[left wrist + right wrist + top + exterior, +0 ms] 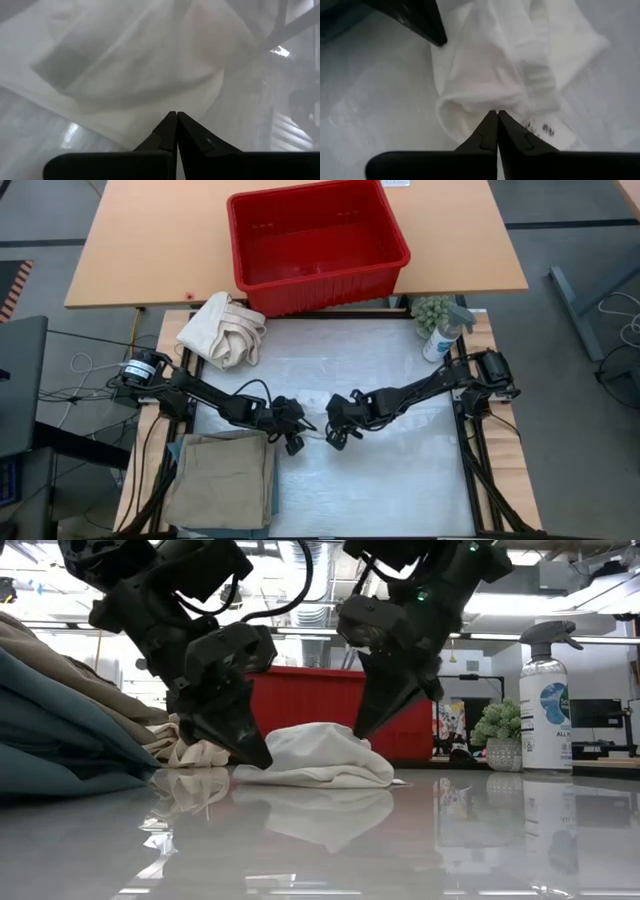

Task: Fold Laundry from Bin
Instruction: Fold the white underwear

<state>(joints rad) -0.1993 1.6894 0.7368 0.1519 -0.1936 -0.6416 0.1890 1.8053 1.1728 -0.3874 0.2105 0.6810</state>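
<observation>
Both tools are pinched shut at the small white cloth (320, 755), which lies crumpled mid-counter between them — the right tool (497, 116) nips its folded edge, the left tool (176, 118) has its tips pressed at the cloth's other side. The red bin (316, 242) sits well behind, on another counter (130, 250).

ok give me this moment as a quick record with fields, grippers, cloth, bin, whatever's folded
left gripper: shut, tip down on the left edge of the small white cloth
right gripper: shut on the small white cloth's right side
small white cloth: crumpled on the table between both grippers
bin: red, on the far wooden table, looks empty
folded stack: tan khaki trousers over a teal-green garment, near left corner
cream canvas cloth: bundled near the bin
spray bottle: upright at the right edge
</observation>
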